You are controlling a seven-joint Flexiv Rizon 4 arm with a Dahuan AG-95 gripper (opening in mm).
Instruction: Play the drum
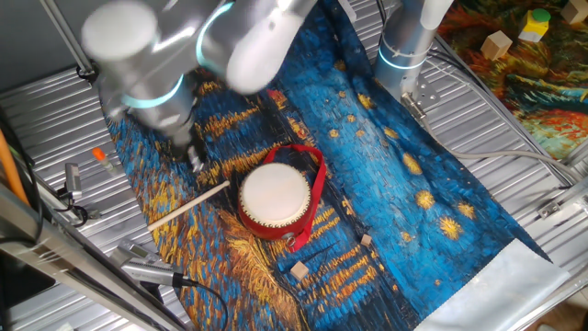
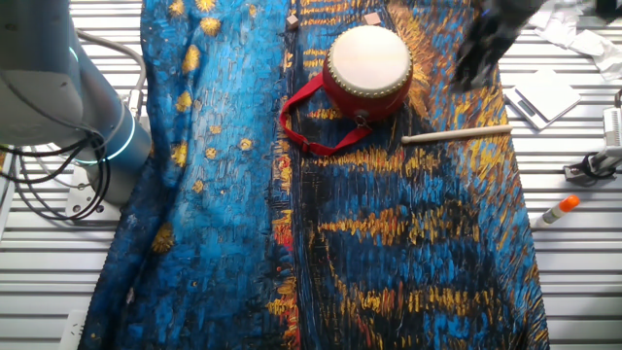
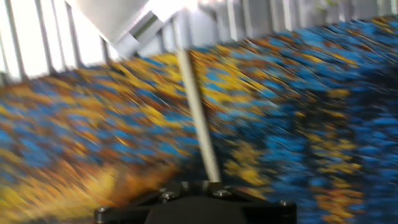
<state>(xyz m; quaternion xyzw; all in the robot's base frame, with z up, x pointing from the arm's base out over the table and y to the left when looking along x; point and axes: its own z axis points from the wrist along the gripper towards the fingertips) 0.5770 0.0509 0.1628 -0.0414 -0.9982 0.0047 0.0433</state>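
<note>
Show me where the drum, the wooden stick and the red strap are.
drum [image 1: 274, 195]: one fixed view, middle of the white skin.
wooden stick [image 2: 457, 134]: the other fixed view, mid-shaft.
red strap [image 2: 303, 95]: the other fixed view, on the loop beside the drum.

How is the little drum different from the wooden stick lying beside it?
The drum is round and squat, with a red body and white top; the stick is long, thin and pale wood. The drum stands upright with a red strap looped around it; the stick lies flat and bare. Both rest on the blue and yellow cloth.
</note>
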